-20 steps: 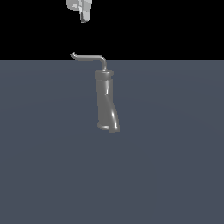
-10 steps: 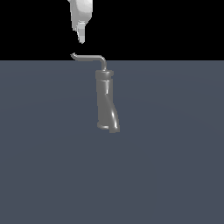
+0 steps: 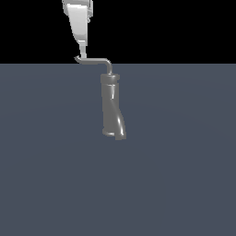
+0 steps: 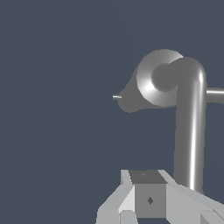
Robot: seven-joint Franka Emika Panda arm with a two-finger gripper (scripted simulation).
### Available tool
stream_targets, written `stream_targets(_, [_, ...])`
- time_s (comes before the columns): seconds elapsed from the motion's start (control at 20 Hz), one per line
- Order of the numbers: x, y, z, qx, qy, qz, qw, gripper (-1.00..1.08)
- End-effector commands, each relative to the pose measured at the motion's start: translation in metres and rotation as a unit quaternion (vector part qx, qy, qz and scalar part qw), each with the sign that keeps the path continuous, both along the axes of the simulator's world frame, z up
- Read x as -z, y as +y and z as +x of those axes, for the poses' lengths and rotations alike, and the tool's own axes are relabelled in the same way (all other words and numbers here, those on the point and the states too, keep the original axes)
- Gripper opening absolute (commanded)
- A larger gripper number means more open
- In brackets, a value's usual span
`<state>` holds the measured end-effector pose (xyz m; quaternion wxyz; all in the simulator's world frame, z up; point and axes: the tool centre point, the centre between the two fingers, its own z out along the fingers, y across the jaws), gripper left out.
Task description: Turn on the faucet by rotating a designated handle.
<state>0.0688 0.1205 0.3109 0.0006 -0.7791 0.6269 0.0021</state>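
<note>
Standing upright on the flat grey surface (image 3: pixel 184 184) was the faucet (image 3: pixel 113 108), a twisted column, and from its top collar the handle (image 3: pixel 94 60) ran out level toward the exterior view's left, ending in a small hooked tip. The gripper (image 3: pixel 82 54) hung straight above that hooked tip, far from the faucet column, fingertips touching or just short of the rod; its fingers looked close together, but whether they were shut could not be told. Judged from this, the push should go sideways across the rod's long axis to swing it about the column.
</note>
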Motion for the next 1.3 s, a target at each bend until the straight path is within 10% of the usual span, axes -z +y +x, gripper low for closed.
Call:
stream_targets(0.0, [0.005,0.003,0.004,0.012,-0.001,-0.001,0.9999,-1.0])
stream_targets(1.25, [0.011,0.001,-0.033,0.022,-0.001,-0.002,0.9998,-1.0])
